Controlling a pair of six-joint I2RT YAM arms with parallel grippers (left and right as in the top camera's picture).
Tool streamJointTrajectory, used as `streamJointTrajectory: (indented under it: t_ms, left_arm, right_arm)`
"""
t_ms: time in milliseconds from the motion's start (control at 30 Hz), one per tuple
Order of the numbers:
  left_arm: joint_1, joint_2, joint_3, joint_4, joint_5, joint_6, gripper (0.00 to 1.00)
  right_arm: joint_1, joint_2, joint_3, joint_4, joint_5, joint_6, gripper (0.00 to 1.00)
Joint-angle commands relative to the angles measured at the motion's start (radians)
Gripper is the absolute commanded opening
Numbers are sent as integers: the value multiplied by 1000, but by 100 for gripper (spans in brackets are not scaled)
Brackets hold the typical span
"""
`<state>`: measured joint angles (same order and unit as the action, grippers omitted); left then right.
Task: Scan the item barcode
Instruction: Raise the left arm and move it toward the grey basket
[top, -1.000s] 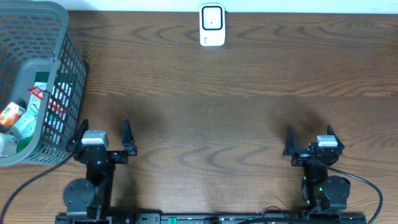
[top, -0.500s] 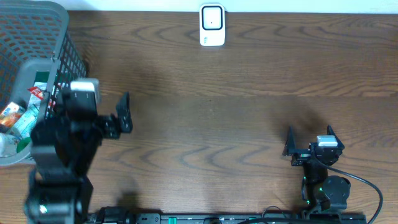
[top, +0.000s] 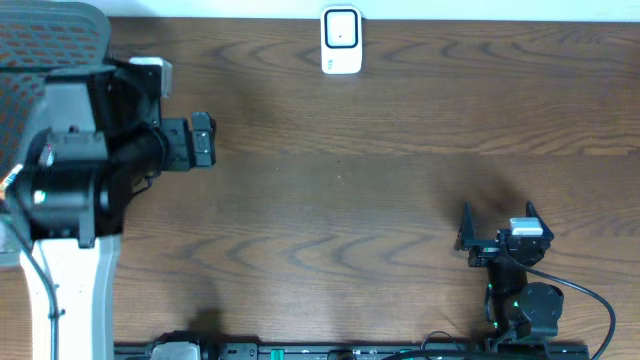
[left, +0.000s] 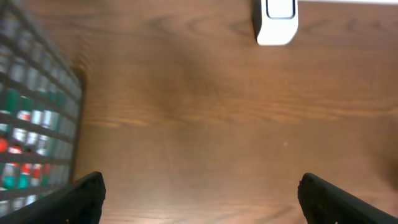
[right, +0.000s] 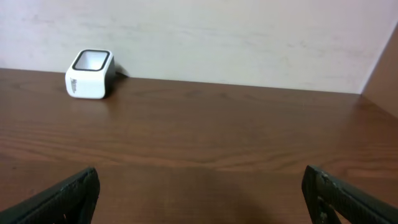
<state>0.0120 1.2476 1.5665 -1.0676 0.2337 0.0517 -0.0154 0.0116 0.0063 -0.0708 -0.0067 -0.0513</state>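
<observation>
Both grippers wide open, nothing held.
Left gripper (left: 200, 194) hangs beside the grey mesh plastic basket (top: 40, 35) of colourful packaged items (left: 15, 104) at the dark wooden table's (top: 350, 200) far-left corner; right gripper (right: 199, 193) sits at the near edge, and the small white box-shaped scanner (top: 341, 40) at the far edge.

One table (top: 380, 150) carries everything. Two arms stand at it: one left arm (top: 70, 180) and one right arm (top: 520, 290). Each arm ends in one gripper, so there are two in all, the left gripper (left: 200, 186) and the right gripper (top: 497, 225). Each has two jaws, making four jaws together. One white scanner (top: 341, 41) sits on the table, and every view shows only this one. There is one grey mesh basket (left: 37, 93). Packages (left: 18, 118) in green, red and white show through its mesh in the left wrist view, but they are blurred and overlapping, so their number cannot be told.
</observation>
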Motion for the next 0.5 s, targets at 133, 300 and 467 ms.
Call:
streamJointTrajectory:
  t_ms: [133,300,467]
  left_arm:
    - [4,29,20,-5,72,-4,99]
    - [4,30,19,-5,64,-5,11]
    - [4,33,19,-17,-189,-237,7]
  right_arm:
    - [3,-6,-1,-4,5,2,99]
    - [3,-6,-1,-4,5,2,99]
    - [3,-6,-1,-4,5,2,99]
